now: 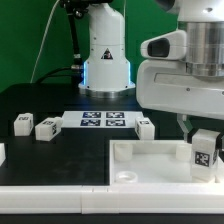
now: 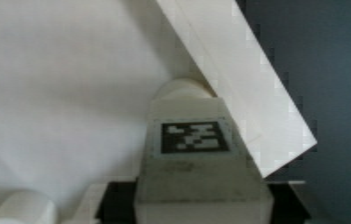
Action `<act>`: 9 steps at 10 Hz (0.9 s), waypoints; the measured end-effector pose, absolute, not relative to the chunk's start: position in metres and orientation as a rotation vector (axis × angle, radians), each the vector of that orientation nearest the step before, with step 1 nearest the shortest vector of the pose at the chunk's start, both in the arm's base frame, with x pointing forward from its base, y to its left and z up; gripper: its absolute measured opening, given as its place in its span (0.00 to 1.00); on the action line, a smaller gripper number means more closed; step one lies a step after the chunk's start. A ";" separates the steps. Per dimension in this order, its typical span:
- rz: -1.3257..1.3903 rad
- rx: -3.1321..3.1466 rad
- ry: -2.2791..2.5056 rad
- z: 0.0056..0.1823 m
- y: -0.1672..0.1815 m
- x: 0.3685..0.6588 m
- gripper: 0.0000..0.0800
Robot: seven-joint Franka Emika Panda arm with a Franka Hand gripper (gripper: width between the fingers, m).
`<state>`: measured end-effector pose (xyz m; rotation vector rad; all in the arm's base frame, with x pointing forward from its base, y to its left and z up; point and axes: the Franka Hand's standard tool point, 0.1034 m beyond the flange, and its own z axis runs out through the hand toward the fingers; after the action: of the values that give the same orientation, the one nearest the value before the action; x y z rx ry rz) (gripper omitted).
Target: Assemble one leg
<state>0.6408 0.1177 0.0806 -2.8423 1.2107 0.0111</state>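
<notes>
The large white tray-like piece (image 1: 150, 160) fills the exterior frame's lower right. Above its right end the gripper (image 1: 202, 136) pinches one leg (image 1: 205, 152) upright, tag outward, at the piece's corner; contact is unclear. Mid-frame lies the marker board (image 1: 100, 120), with loose legs (image 1: 47, 127) on both sides.

Arm (image 1: 185, 75) at the exterior view's right, claw (image 1: 203, 140) downward, tight around the leg (image 1: 205, 153).
</notes>
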 end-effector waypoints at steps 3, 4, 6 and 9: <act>0.019 -2.605 1.660 0.080 0.118 0.640 0.36; 0.027 -2.567 1.711 0.080 0.118 0.640 0.36; 0.031 -2.510 1.793 0.080 0.118 0.640 0.36; 0.027 -2.592 1.673 0.078 0.120 0.639 0.55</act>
<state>0.6390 0.1204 0.0780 -2.5925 1.6729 0.0266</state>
